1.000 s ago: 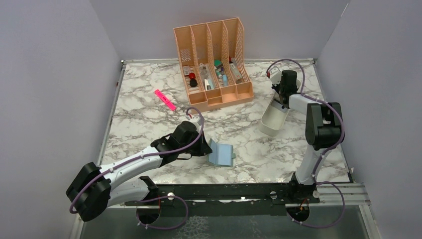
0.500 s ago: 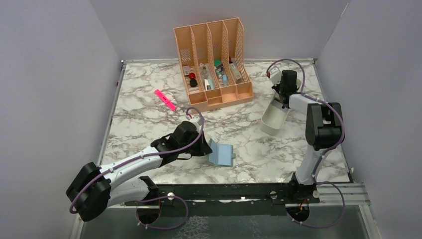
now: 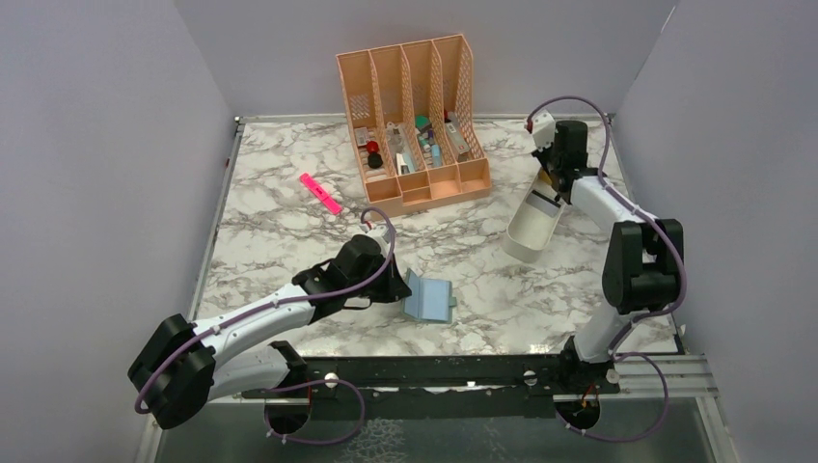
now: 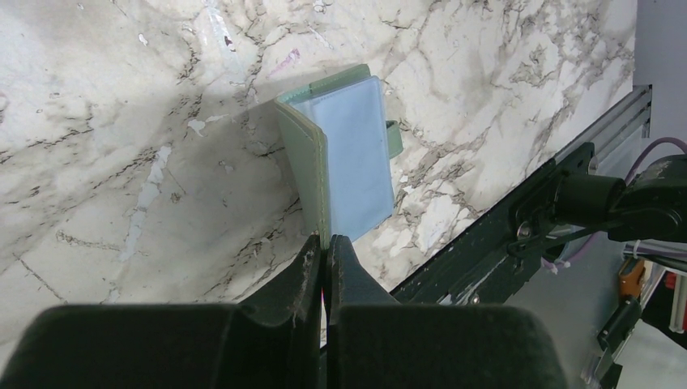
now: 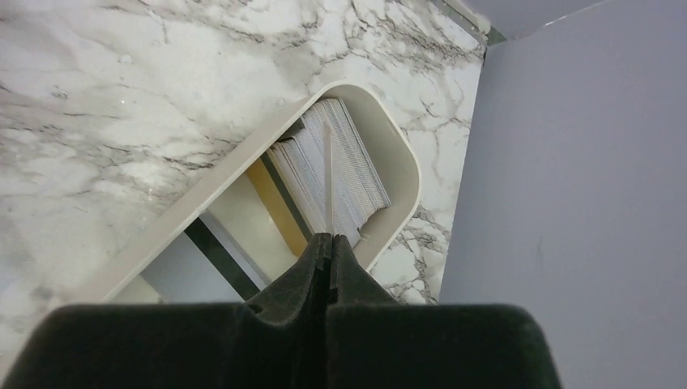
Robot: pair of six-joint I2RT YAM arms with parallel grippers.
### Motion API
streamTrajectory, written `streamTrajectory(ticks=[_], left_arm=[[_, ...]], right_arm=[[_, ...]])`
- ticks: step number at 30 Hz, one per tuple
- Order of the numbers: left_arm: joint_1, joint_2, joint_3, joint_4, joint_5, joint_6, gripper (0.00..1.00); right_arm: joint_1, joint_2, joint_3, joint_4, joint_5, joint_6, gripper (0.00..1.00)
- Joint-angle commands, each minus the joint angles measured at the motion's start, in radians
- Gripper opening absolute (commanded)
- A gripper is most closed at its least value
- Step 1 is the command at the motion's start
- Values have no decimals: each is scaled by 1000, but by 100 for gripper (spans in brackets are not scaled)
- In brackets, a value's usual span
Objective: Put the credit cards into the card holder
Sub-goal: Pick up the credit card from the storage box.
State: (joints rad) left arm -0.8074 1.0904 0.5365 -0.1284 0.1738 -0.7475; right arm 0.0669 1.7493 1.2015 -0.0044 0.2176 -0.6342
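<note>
The grey-green card holder (image 3: 430,299) lies open on the marble near the front, its blue-grey inside (image 4: 350,158) facing up. My left gripper (image 4: 326,241) is shut on the edge of its raised left cover. A stack of pale credit cards (image 5: 362,185) stands in the far end of the long white tray (image 5: 407,166), with a gold card (image 5: 279,203) and a dark one (image 5: 217,253) beside it. Just above that stack, my right gripper (image 5: 328,237) is shut on one thin card (image 5: 328,174), seen edge-on. From the top view this gripper (image 3: 551,179) hangs over the tray's far end.
A peach slotted organizer (image 3: 415,116) full of small items stands at the back centre. A pink highlighter (image 3: 320,193) lies left of it. The right wall runs close to the right of the tray (image 3: 524,243). A black rail (image 3: 434,371) borders the front edge.
My right gripper has closed on a card and lifted up and back from the tray. The left gripper and card holder have not moved.
</note>
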Motion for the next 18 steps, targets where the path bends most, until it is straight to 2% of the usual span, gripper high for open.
streamTrajectory(ticks=[1,6,13,18], left_arm=[[-3,6,-17,58,-23,-18,4],[0,18,-54,80,-64,-34,1],[17,21,-120,142,-76,-74,0],[30,0,-158,167,-67,-111,0]], right_arm=[[26,-72,51,-147,-32,102,1],[108,-145,80,-251,-1,207,1],[377,-163,155,-433,320,396,1],[514,-171,192,-588,418,569,1]])
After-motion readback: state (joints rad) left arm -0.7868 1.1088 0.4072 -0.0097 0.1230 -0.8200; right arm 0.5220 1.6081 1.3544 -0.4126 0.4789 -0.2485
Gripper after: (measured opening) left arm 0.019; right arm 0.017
